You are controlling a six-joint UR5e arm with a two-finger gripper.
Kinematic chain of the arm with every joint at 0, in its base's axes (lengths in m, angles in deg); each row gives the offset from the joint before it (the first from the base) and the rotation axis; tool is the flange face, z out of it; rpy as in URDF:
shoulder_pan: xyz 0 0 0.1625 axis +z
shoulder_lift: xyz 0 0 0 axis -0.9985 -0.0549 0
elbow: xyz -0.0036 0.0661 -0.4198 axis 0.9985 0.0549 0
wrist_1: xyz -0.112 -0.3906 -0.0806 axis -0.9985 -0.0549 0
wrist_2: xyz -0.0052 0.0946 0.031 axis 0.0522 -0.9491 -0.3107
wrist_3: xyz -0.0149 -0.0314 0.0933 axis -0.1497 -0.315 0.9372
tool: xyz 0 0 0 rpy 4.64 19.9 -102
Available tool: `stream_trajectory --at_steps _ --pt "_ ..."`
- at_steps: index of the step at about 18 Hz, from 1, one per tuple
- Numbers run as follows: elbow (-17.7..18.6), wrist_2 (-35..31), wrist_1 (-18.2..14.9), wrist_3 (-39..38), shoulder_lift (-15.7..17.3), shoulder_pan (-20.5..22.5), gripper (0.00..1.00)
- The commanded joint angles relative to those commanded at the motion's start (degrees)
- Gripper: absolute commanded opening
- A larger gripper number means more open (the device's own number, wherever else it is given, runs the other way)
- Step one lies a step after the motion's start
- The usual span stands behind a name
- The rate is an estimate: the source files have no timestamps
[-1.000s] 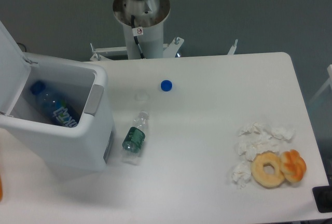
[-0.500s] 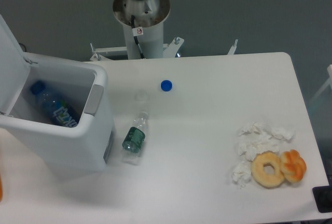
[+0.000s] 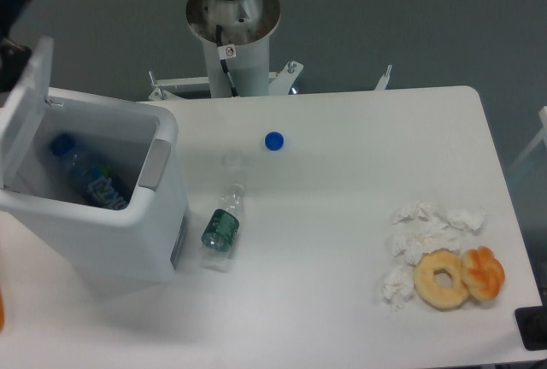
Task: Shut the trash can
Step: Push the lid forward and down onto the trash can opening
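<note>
Meanwhile, the trash can (image 3: 102,215), a big smooth white plastic bin with rounded corners, is sitting at the left end of the white bench (image 3: 342,301), its flat lid (image 3: 24,108) standing raised at the far left and its grey latch tab (image 3: 154,164) showing on the rim. A clear bottle with a blue label (image 3: 90,183) is lying inside it. The gripper (image 3: 10,19) is showing only as a dark blurred shape at the top left corner, just beside the lid's upper edge (whether its jaws are parted or clenched cannot be told). On the bench a small clear bottle with a green label (image 3: 222,225) is lying near the bin, a round blue cap (image 3: 273,140) farther back, and crumpled white tissues (image 3: 423,237) are sitting beside a glazed ring doughnut (image 3: 442,279) and an orange pastry (image 3: 485,273).
</note>
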Motion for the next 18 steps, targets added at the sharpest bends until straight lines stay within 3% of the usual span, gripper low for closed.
stream_trajectory --at_steps 18 --pt "5.10 -3.17 -0.26 10.82 -0.09 5.63 1.00"
